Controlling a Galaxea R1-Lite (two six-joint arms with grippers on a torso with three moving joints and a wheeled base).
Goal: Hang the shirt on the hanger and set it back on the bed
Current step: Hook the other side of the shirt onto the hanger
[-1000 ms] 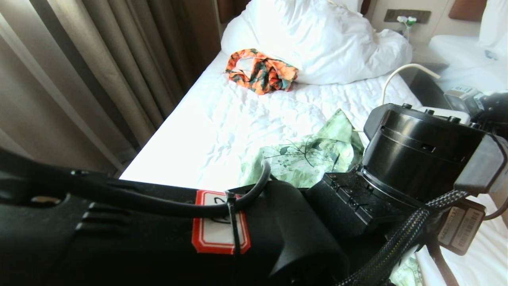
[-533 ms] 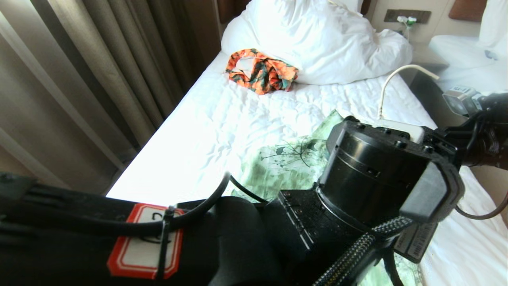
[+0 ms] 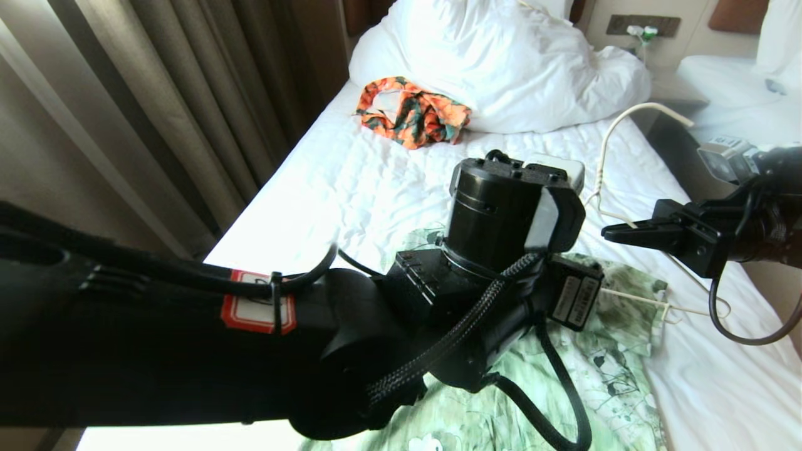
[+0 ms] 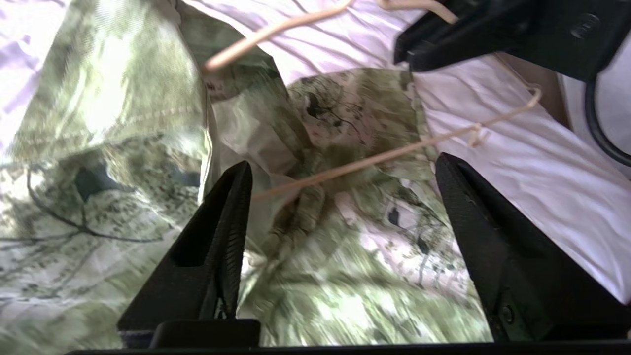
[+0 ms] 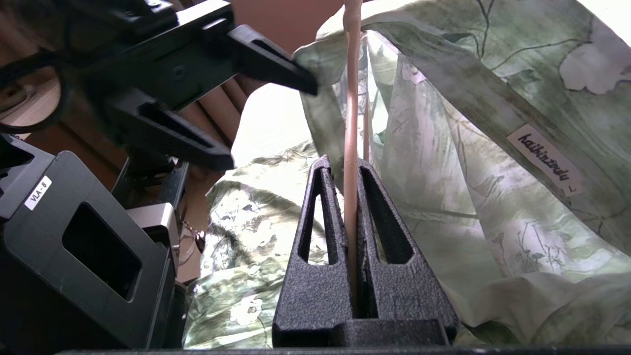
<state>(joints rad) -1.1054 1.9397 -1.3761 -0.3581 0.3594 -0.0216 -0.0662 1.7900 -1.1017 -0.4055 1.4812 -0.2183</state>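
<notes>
The pale and dark green leaf-print shirt (image 3: 601, 376) lies crumpled on the white bed (image 3: 351, 188), near its front right. The cream wire hanger (image 3: 633, 299) reaches into the shirt's collar. My right gripper (image 5: 346, 162) is shut on one wire of the hanger (image 5: 351, 98), with the shirt (image 5: 468, 187) draped round it. My left gripper (image 4: 342, 161) hovers open just above the shirt (image 4: 345, 276), and the hanger wire (image 4: 374, 157) crosses beyond its tips. It holds nothing. In the head view its own wrist hides the left fingers.
An orange and dark green garment (image 3: 413, 111) lies at the head of the bed beside the heaped white duvet (image 3: 501, 56). Curtains (image 3: 156, 113) hang along the bed's left side. A second bed (image 3: 739, 81) stands at the far right.
My left gripper has opened and let go of the shirt cloth, which has dropped onto the bed. The left arm has swung forward and left. The right arm has kept still.
</notes>
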